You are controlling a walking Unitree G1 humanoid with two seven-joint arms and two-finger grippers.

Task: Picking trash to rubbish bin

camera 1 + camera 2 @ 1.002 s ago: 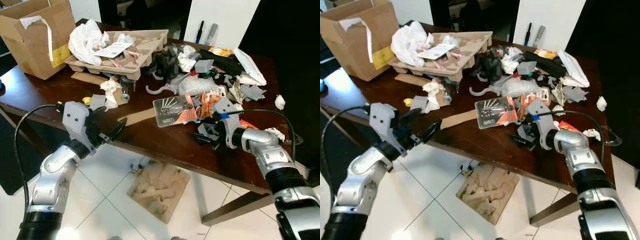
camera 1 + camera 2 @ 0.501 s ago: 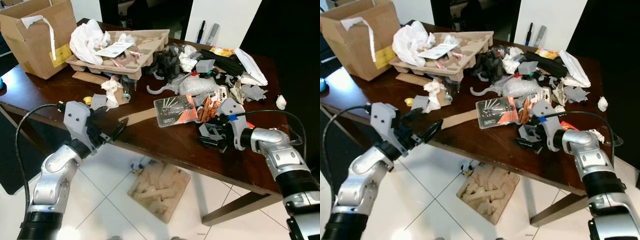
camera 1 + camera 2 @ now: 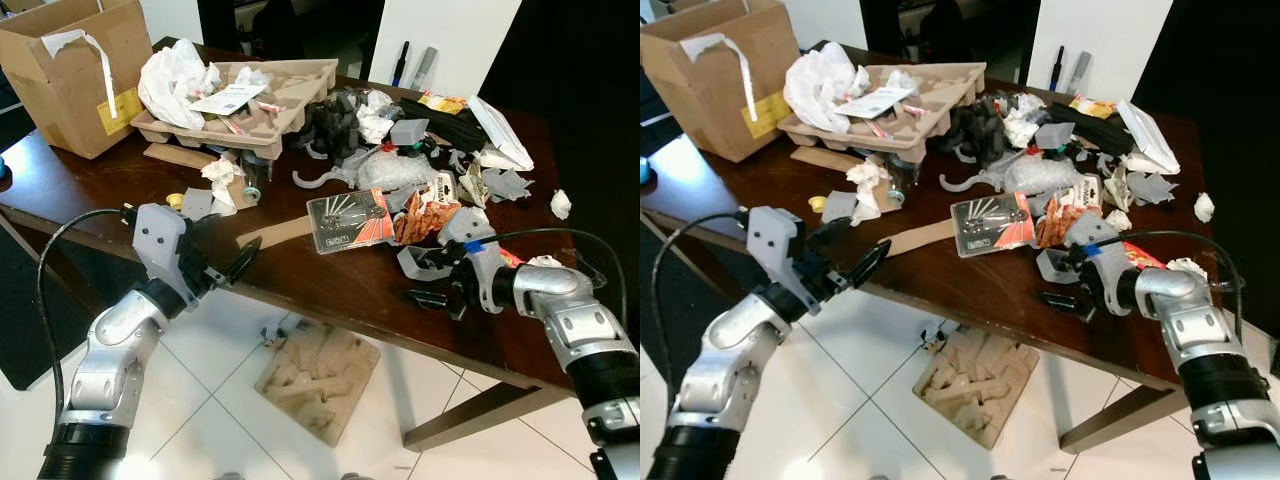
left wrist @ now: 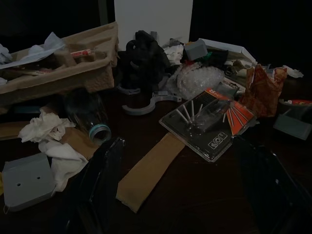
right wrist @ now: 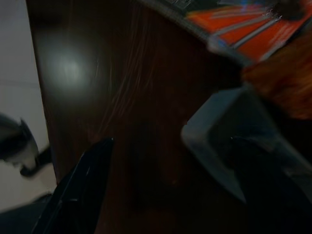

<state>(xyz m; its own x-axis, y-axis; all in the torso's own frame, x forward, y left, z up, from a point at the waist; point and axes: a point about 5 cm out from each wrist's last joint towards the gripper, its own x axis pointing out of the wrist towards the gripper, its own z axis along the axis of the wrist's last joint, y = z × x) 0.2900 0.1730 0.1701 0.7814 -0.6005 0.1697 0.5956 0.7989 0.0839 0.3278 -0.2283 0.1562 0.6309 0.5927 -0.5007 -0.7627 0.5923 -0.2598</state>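
Right gripper (image 3: 428, 278) hovers low over the near edge of the dark brown wooden table (image 3: 330, 275), its two black fingers spread wide. In the right wrist view a folded grey plastic piece (image 5: 229, 131) lies on the wood between the spread fingers (image 5: 80, 183), untouched, with a crumpled orange wrapper (image 3: 425, 215) just beyond it. Beside the wrapper lies a clear blister pack with an orange card backing (image 3: 350, 218), flat on the table.

Left gripper (image 3: 228, 255) is held at the table's front edge on the robot's left, fingers likewise parted and empty, pointing toward a flat strip of brown cardboard (image 3: 272, 235). Near it sit a small grey square plate (image 4: 27, 181), a wad of white tissue (image 4: 48, 146) and a clear glass jar lying on its side (image 4: 90, 114).

Farther back, trash is heaped across the table: a moulded brown pulp tray (image 3: 265, 100) holding white crumpled paper (image 3: 175, 75), a tangle of black plastic parts (image 3: 335, 125), a bubble-wrap bundle (image 3: 390, 170) and a white flat box (image 3: 500, 135). An open brown cardboard box (image 3: 65, 75) stands at the far left corner. Below the table, a second pulp insert (image 3: 315, 380) lies on the white tiled floor (image 3: 200, 420).
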